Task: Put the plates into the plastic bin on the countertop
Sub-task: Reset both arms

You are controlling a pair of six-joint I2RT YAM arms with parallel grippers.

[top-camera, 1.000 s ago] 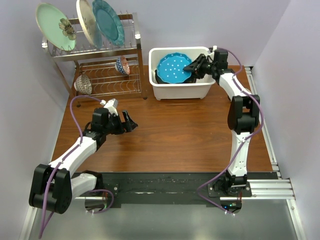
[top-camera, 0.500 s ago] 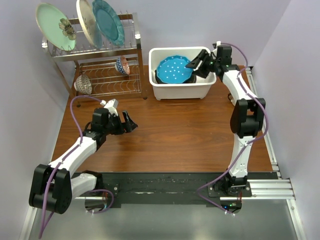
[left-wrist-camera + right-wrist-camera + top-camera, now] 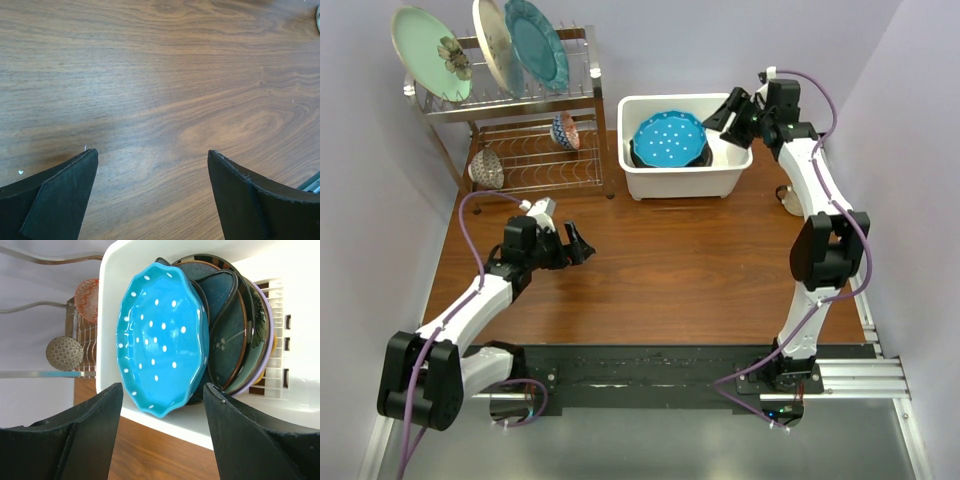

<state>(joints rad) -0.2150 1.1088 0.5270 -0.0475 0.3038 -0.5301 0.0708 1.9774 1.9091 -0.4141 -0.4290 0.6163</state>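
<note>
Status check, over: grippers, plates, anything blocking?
Left gripper open, empty, over countertop. Right gripper open, empty, by bin. Blue dotted plate tops stack in bin; mint plate, cream plate on rack. Nothing blocking.

Pale lilac walls on three sides, chrome wire rack (far left corner), even light

No text, label, brand, number or sign can be read in any view; the white dots on the blue scalloped plate in the plastic bin are pattern only.
</note>
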